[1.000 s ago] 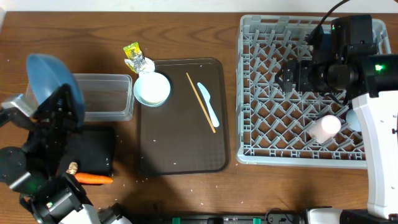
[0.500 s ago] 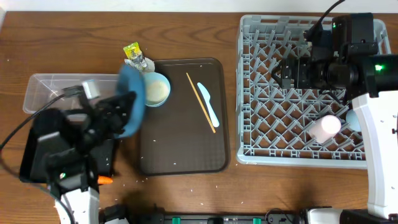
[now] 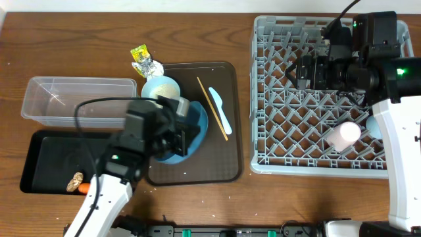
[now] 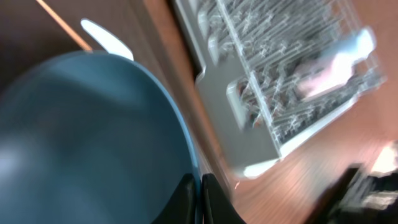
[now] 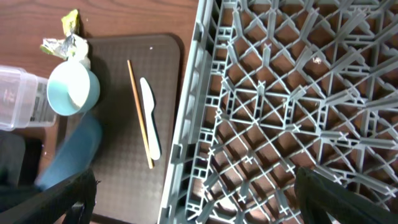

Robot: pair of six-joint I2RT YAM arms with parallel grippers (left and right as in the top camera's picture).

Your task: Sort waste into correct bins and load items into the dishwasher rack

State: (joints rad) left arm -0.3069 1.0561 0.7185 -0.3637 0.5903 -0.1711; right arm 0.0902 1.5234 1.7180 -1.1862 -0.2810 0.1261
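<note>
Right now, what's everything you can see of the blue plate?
The blue plate is large, round and smooth with a raised rim, and looks like plastic. The face seen from the left wrist shows no food, though that view is blurred. The left gripper is shut on its rim, holding it tilted over the brown tray. From overhead, the arm hides most of it.

From overhead, the left arm (image 3: 131,151) covered most of the blue plate (image 3: 199,128), leaving only its right rim. The carrot (image 3: 84,187) was an orange stub under the same arm. The light-blue cup (image 3: 372,125) peeked out beside the right arm (image 3: 401,145), which ran off the frame.

The left wrist view was smeared. The rack (image 4: 273,81) was soft, the pink cup (image 4: 323,78) a pale streak, and the left hand (image 4: 199,196) was cut off at the bottom edge.

In the right wrist view the right hand (image 5: 202,202) showed only as dark finger ends in the bottom corners. The left edge cut the clear tub (image 5: 22,99).
</note>
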